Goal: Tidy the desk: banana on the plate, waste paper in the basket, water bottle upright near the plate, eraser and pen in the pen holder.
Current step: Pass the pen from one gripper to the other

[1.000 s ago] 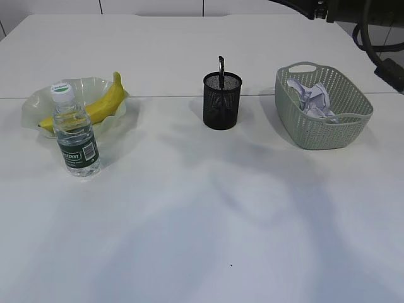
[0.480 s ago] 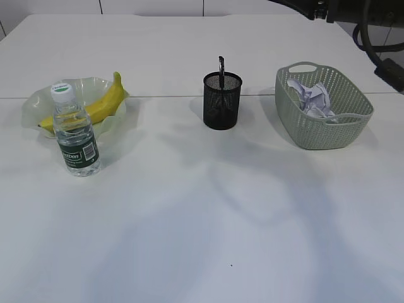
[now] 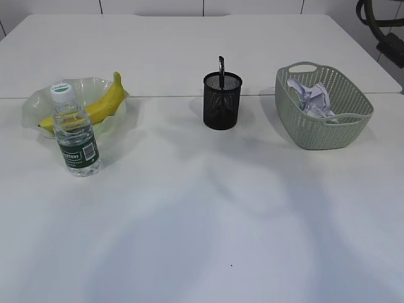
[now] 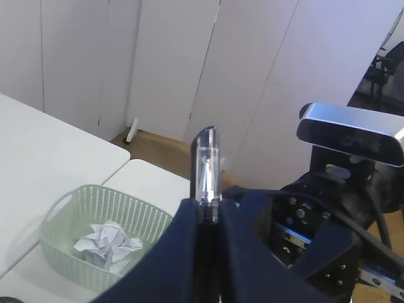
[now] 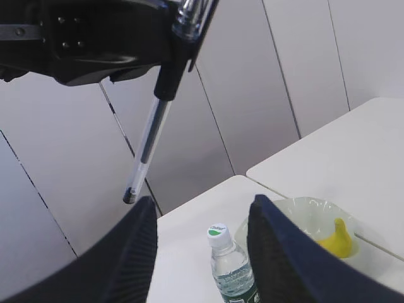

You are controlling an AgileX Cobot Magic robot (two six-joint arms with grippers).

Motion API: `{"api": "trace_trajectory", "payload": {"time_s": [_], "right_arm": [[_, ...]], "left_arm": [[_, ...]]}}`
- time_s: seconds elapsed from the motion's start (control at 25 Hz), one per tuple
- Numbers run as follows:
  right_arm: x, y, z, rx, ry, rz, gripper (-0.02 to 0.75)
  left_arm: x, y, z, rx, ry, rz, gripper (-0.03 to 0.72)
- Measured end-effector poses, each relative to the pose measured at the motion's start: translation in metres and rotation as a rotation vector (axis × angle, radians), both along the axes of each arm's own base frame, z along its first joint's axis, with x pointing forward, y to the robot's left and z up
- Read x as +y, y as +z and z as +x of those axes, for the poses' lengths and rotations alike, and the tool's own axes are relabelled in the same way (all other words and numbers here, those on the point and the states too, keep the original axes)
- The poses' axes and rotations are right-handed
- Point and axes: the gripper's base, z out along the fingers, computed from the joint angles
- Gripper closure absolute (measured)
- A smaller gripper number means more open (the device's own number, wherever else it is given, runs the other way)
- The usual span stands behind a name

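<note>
The pen (image 4: 207, 170) is a light, stiff, clear-barrelled stick, smooth and likely to slip or swivel if pinched loosely. The sound hold is across the barrel near its upper part, so the tip hangs free to drop into the pen holder (image 3: 222, 101). That is how it sits now: the left end effector (image 4: 205, 214) is closed narrowly on the barrel, the cap end standing up between its dark fingers. The right wrist view shows the writing tip pointing down, high above the tabletop (image 3: 202, 221). The right end effector (image 5: 202, 252) stands about half open and empty, below and apart from the pen. The exterior view shows only part of an arm at the top right, and a dark pen-like stick (image 3: 221, 66) already stands in the holder.
</note>
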Motion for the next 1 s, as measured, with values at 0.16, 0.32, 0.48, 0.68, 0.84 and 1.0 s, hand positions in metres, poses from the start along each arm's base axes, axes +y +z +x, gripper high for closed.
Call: {"api": "trace_trajectory", "payload": {"time_s": [0.16, 0.32, 0.48, 0.68, 0.84, 1.0], "right_arm": [[0.001, 0.0, 0.0, 0.004, 0.004, 0.003, 0.384], [0.015, 0.005, 0.002, -0.012, 0.04, 0.004, 0.384], [0.023, 0.01, 0.01, -0.018, 0.062, 0.016, 0.384], [0.024, 0.01, 0.017, -0.012, 0.063, 0.017, 0.384], [0.025, 0.012, 0.022, -0.011, 0.068, 0.025, 0.384], [0.026, 0.017, 0.024, -0.012, 0.088, 0.039, 0.384]], "left_arm": [[-0.001, 0.002, -0.002, 0.003, -0.022, -0.021, 0.659], [-0.001, 0.002, -0.003, 0.004, -0.03, -0.02, 0.659], [-0.002, 0.001, -0.003, 0.006, -0.038, -0.018, 0.659], [-0.002, 0.001, -0.004, 0.011, -0.047, -0.02, 0.659], [-0.002, 0.001, -0.004, 0.012, -0.051, -0.02, 0.66], [-0.002, 0.001, -0.004, 0.011, -0.051, -0.02, 0.659]]}}
